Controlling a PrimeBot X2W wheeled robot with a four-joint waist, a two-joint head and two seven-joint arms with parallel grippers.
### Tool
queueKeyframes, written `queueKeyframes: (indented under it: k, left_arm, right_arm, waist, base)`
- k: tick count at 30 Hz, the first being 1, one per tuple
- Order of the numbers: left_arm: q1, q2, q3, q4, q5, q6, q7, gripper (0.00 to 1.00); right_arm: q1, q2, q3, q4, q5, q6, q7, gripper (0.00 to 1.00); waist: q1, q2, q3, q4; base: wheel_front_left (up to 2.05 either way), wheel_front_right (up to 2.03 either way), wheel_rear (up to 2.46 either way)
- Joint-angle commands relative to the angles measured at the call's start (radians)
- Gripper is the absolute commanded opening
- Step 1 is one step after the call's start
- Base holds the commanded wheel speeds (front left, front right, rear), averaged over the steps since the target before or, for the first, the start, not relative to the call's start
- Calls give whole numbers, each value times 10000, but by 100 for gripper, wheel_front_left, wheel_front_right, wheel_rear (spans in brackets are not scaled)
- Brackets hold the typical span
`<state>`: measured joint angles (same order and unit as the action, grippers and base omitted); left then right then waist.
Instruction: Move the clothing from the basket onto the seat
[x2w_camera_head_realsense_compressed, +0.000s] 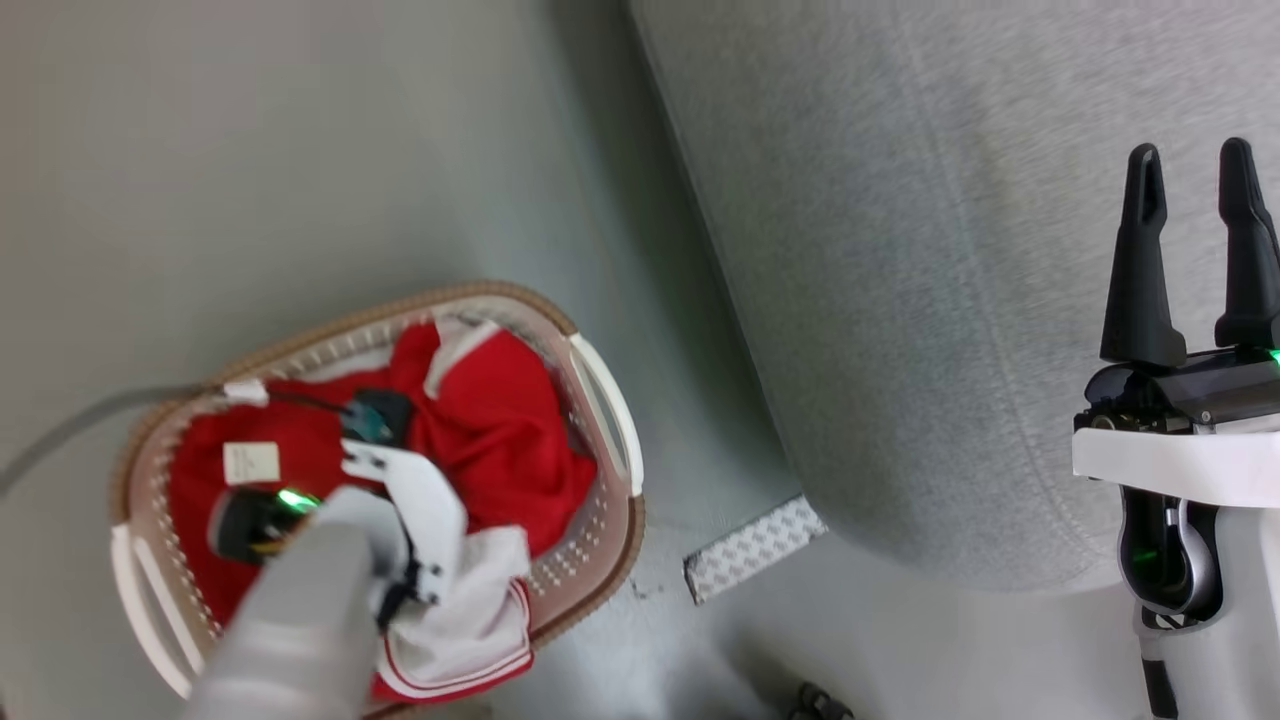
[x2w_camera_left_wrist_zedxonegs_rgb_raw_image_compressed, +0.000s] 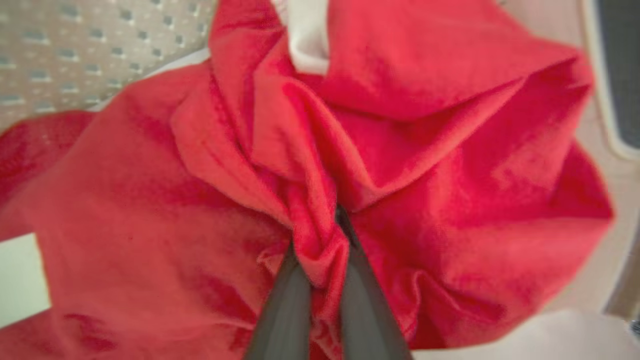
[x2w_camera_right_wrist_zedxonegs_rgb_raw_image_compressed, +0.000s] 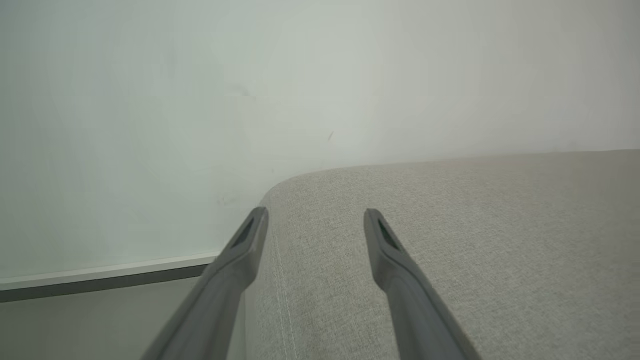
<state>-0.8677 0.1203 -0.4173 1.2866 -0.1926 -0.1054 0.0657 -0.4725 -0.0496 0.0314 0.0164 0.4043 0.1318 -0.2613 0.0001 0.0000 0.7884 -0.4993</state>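
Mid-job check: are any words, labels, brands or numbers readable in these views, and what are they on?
No text can be read.
White tag on the red clothing in the basket: too small and blurred to read.
Small white label at the basket's rim: blurred, nothing legible.

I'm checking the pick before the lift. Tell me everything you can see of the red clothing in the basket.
The clothing is soft, bright red fabric, crumpled in loose folds inside the basket and pressing against its holed walls. A small white tag lies on the plain red part; a white section with red striped trim drapes at the basket's near end. The left gripper is shut on a raised fold of the red cloth, which bunches between its fingers.
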Motion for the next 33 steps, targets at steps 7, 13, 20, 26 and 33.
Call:
queueKeyframes:
  k: [7, 13, 20, 26, 33]
  left_arm:
    - [1033, -630, -56, -78, -719, -228, -1130, 0]
    - [2028, -716, -781, -997, -1676, -256, -1601, 0]
    - [2969, -681, -2123, -2530, -3503, -262, -2393, 0]
    - [3092, -684, -2664, -3312, -4252, -264, -3040, 0]
    - [2988, -685, -2692, -4616, -4307, -79, -3290, 0]
  right_arm:
    - [481, -407, -159, 220, -654, -21, -27, 100]
    - [892, -886, 52, 476, -598, -21, -27, 100]
    - [1588, -1387, 15, 749, -513, -21, -27, 100]
    - [2108, -1680, 281, 970, -433, -21, -27, 100]
    - [2772, -1662, 447, 1256, -294, -21, -26, 100]
  waist:
    - [-1, 0, -2763, 1017]
    - [-1, 0, -4206, 1510]
    - [-1, 0, -5817, 2218]
    - [-1, 0, -6753, 2755]
    - [-1, 0, -7639, 3406]
  base:
    - [0, 0, 0]
    - [0, 0, 0]
    - [0, 0, 0]
    - [0, 0, 0]
    - [0, 0, 0]
